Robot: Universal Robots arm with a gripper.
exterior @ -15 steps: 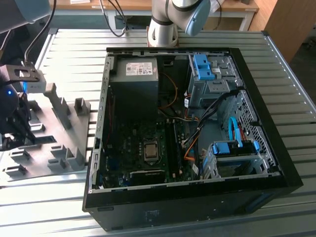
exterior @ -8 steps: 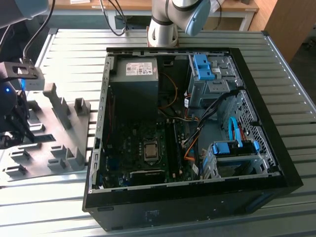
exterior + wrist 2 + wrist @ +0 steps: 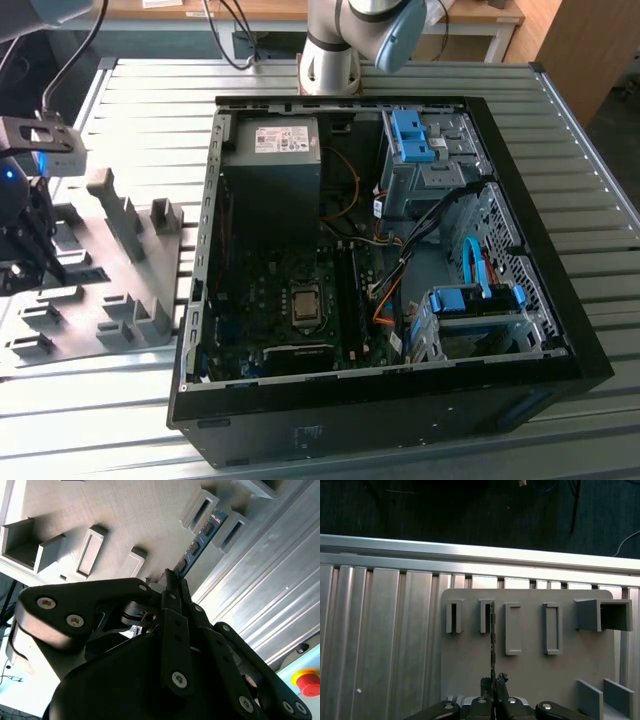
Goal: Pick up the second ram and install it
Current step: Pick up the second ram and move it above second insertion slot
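An open computer case (image 3: 350,425) lies on the ribbed metal table (image 3: 570,130); a grey slotted tray (image 3: 92,302) sits beside it.

Second ram (image 3: 493,630) edge-on close between two upright slot blocks (image 3: 512,628) of the grey tray (image 3: 470,670), taller tray posts (image 3: 118,215) near, computer case wall (image 3: 207,230) rising just beside the tray, motherboard (image 3: 255,295) hemmed by power supply (image 3: 272,165), drive cages (image 3: 470,315) and loose cables (image 3: 392,285), open room above the motherboard

a ribbed metal table (image 3: 570,150) carries an open black computer case (image 3: 380,425), a grey slotted tray (image 3: 150,270) toward the exterior view's left, and the arm's base (image 3: 330,65).
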